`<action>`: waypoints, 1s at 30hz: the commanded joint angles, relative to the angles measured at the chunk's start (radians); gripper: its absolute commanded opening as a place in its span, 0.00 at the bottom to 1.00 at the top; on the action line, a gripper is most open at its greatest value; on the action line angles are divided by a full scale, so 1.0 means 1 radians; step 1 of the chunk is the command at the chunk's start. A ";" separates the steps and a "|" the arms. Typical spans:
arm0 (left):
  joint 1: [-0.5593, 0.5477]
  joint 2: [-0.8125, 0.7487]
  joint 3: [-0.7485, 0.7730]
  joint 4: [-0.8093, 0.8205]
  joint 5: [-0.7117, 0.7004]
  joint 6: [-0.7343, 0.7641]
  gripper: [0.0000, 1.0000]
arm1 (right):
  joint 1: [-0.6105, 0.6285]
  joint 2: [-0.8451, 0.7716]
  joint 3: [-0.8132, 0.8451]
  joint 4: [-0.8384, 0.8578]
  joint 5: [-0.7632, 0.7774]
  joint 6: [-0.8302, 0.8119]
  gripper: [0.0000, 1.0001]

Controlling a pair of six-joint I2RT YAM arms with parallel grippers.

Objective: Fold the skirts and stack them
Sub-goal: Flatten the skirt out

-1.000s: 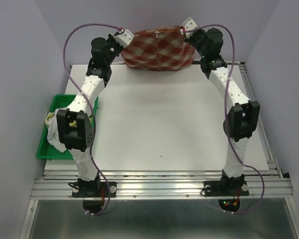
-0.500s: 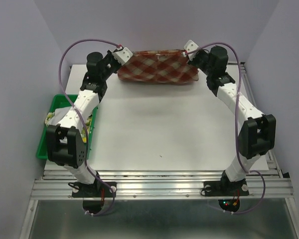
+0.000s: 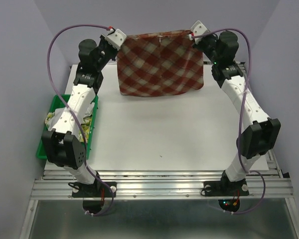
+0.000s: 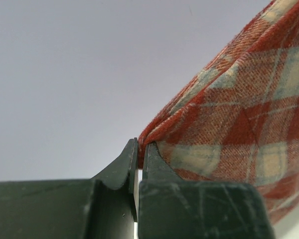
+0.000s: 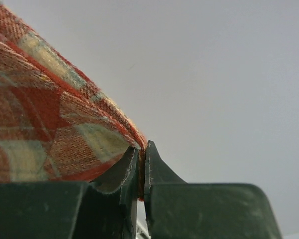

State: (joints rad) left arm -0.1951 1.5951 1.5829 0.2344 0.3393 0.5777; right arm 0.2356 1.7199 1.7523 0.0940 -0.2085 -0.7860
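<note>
Lifted higher than a moment earlier, the left gripper (image 4: 139,147) and right gripper (image 5: 141,147) each pinched a top corner of the plaid skirt (image 3: 159,64), which hung spread over the table (image 3: 164,134), unfolded; other skirts (image 3: 52,118) waited in the tray (image 3: 44,149).

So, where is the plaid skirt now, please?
Top view: the plaid skirt hangs over the table at its far edge, upper corners pinched by the left gripper and right gripper.
</note>
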 commanded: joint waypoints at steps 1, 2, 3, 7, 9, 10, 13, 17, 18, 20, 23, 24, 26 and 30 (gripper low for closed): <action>0.036 0.014 0.101 0.091 -0.117 -0.045 0.00 | -0.045 0.071 0.130 0.088 0.150 0.007 0.01; 0.036 0.057 0.133 0.103 -0.118 -0.052 0.00 | -0.045 0.096 0.151 0.096 0.162 0.005 0.01; 0.036 0.086 0.158 0.111 -0.123 -0.052 0.00 | -0.045 0.127 0.179 0.104 0.170 0.005 0.01; 0.033 0.254 0.368 0.103 -0.177 -0.065 0.00 | -0.054 0.306 0.381 0.125 0.205 0.007 0.01; 0.034 0.350 0.490 0.111 -0.197 -0.070 0.00 | -0.055 0.423 0.548 0.125 0.242 0.001 0.01; 0.034 0.376 0.535 0.112 -0.200 -0.068 0.00 | -0.055 0.461 0.609 0.125 0.245 -0.004 0.01; 0.034 0.498 0.749 0.112 -0.223 -0.073 0.00 | -0.055 0.604 0.841 0.165 0.267 -0.021 0.01; 0.033 0.513 0.783 0.181 -0.270 -0.050 0.00 | -0.064 0.580 0.791 0.317 0.255 -0.018 0.01; 0.034 0.503 0.767 0.200 -0.278 -0.039 0.00 | -0.064 0.557 0.779 0.332 0.251 -0.010 0.01; 0.037 0.468 0.729 0.249 -0.272 -0.006 0.00 | -0.074 0.540 0.770 0.358 0.244 0.008 0.01; 0.037 0.415 0.610 0.276 -0.247 0.026 0.00 | -0.074 0.488 0.687 0.363 0.219 0.027 0.01; 0.037 0.401 0.577 0.296 -0.240 0.034 0.00 | -0.074 0.469 0.641 0.366 0.184 0.027 0.01; 0.037 0.365 0.511 0.319 -0.227 0.045 0.00 | -0.074 0.406 0.474 0.389 0.149 0.031 0.01; 0.037 0.310 0.256 0.324 -0.180 0.082 0.00 | -0.074 0.285 0.097 0.444 0.043 -0.007 0.01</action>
State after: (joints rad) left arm -0.1963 2.0178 2.0045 0.4397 0.2100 0.5877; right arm 0.2222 2.1357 2.1201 0.3954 -0.1421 -0.7631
